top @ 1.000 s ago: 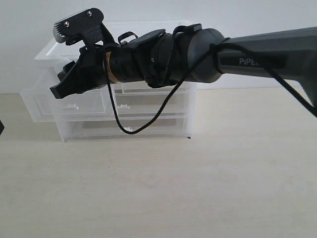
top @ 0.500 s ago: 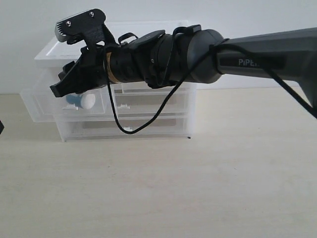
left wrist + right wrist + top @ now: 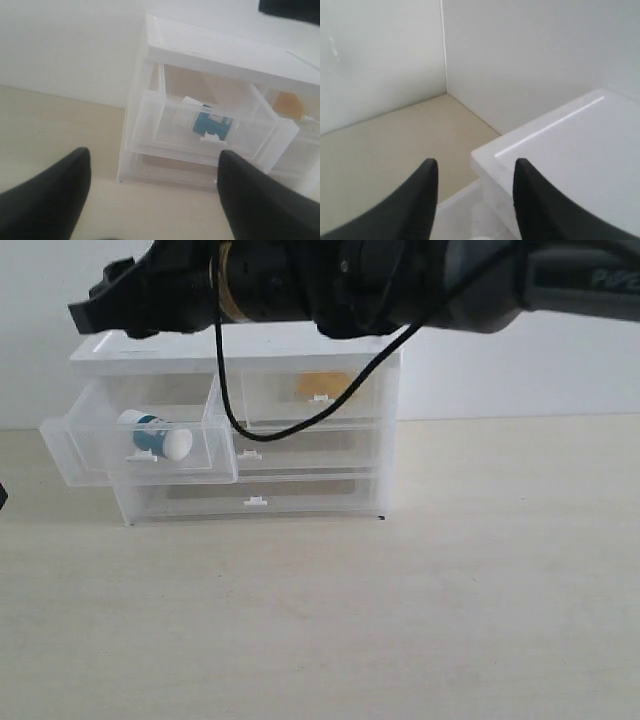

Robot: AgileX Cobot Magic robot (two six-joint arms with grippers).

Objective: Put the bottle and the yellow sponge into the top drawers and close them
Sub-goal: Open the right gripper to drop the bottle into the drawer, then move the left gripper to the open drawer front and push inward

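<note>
Shows the bottle (image 3: 155,435) lying on its side in the left of the two top drawers (image 3: 75,455), which stands drawn well out of the cabinet (image 3: 250,345), and the yellow sponge (image 3: 322,385) inside the right top drawer, closed flush. Finds the right gripper (image 3: 472,170) above the cabinet's white top near its left end, fingers parted with nothing between them. Catches the left gripper (image 3: 153,155) facing the open drawer from lower down, spread wide and likewise empty.
</note>
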